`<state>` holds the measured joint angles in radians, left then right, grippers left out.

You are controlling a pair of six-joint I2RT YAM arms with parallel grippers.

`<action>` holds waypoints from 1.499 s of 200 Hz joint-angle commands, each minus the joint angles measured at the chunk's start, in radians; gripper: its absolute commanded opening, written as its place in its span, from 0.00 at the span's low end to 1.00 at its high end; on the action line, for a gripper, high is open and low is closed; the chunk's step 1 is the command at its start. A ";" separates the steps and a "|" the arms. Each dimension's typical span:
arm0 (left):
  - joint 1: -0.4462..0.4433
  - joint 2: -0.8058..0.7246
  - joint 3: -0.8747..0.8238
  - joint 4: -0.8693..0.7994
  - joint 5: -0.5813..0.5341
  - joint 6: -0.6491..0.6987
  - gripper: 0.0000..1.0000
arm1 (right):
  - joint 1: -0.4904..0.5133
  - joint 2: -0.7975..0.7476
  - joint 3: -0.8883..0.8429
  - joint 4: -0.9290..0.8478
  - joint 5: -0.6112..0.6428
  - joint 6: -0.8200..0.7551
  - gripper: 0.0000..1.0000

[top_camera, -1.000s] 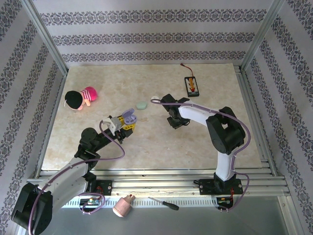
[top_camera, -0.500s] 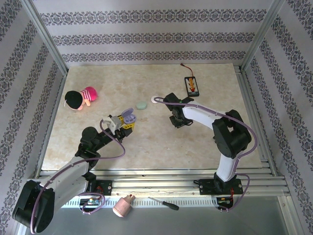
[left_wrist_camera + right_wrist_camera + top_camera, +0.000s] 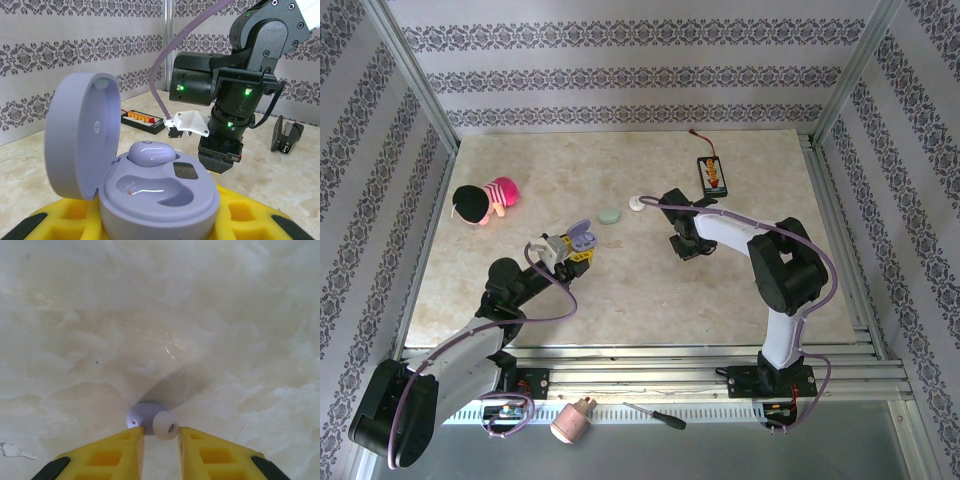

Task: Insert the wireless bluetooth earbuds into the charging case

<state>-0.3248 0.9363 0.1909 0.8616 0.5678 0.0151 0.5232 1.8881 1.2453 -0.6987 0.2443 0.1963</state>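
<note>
Nearly paired: one earbud docked, its twin pinched over the table

From above the rig, the left gripper (image 3: 572, 250) is seen clamped on the lavender charging case (image 3: 160, 200). It holds the case level with the lid (image 3: 82, 140) swung back, presumably so the wells face the other arm. One lavender earbud (image 3: 151, 152) sits seated in its well. The well beside it (image 3: 155, 189) lies empty and glossy.

Across the way the right gripper (image 3: 160, 432) hangs low over the marble-look table (image 3: 150, 315). Its yellow fingers are drawn narrow around the second earbud (image 3: 145, 417), whose white tip shows between them. That pinch at the very fingertips looks chosen to leave the bud's body free for dropping in. A pale green pebble-shaped case (image 3: 609, 215) rests well apart.
</note>
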 commanded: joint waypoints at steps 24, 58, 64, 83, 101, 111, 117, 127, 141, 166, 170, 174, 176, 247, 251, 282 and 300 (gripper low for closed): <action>0.021 0.002 -0.008 0.067 0.016 -0.016 0.30 | -0.054 0.020 -0.003 0.043 -0.089 0.012 0.20; 0.021 0.006 -0.008 0.074 0.020 -0.020 0.30 | -0.108 0.040 0.012 0.066 -0.214 0.017 0.20; 0.023 0.006 -0.008 0.075 0.021 -0.021 0.30 | -0.119 0.042 0.018 0.067 -0.236 0.017 0.20; 0.022 0.005 -0.007 0.074 0.021 -0.021 0.30 | -0.135 0.034 0.030 0.064 -0.258 0.017 0.21; 0.023 0.007 -0.007 0.073 0.021 -0.021 0.30 | -0.137 -0.003 0.022 0.073 -0.280 0.017 0.23; 0.022 0.006 -0.005 0.073 0.020 -0.021 0.30 | -0.137 -0.033 0.008 0.090 -0.293 0.025 0.25; 0.023 0.009 -0.005 0.071 0.020 -0.020 0.30 | -0.137 -0.048 0.002 0.097 -0.295 0.029 0.26; 0.023 0.013 -0.004 0.074 0.020 -0.019 0.30 | -0.139 -0.060 -0.001 0.106 -0.294 0.034 0.28; 0.023 0.023 -0.004 0.084 0.024 -0.019 0.30 | -0.144 -0.052 0.007 0.108 -0.279 0.039 0.29; 0.023 0.044 -0.004 0.113 0.034 -0.026 0.30 | -0.150 -0.011 0.031 0.105 -0.277 0.042 0.27; 0.024 0.045 -0.004 0.115 0.037 -0.028 0.30 | -0.150 -0.006 0.033 0.106 -0.279 0.043 0.27; 0.023 0.047 -0.004 0.116 0.037 -0.027 0.30 | -0.150 0.001 0.037 0.106 -0.281 0.043 0.26; 0.024 0.047 -0.004 0.116 0.037 -0.027 0.30 | -0.150 0.003 0.039 0.106 -0.280 0.045 0.26; 0.023 0.049 -0.004 0.114 0.040 -0.024 0.30 | -0.167 0.022 0.034 0.094 -0.257 0.052 0.15; 0.024 0.052 -0.002 0.116 0.040 -0.024 0.30 | -0.167 0.025 0.034 0.093 -0.257 0.053 0.14; 0.024 0.070 -0.001 0.140 0.050 -0.036 0.30 | -0.188 0.067 0.050 0.096 -0.261 0.062 0.14; 0.024 0.072 0.001 0.145 0.053 -0.041 0.30 | -0.197 0.083 0.072 0.083 -0.258 0.062 0.16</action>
<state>-0.3183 1.0077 0.1909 0.9295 0.5983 -0.0051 0.3420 1.9305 1.2819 -0.5941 -0.0208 0.2401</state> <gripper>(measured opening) 0.360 0.147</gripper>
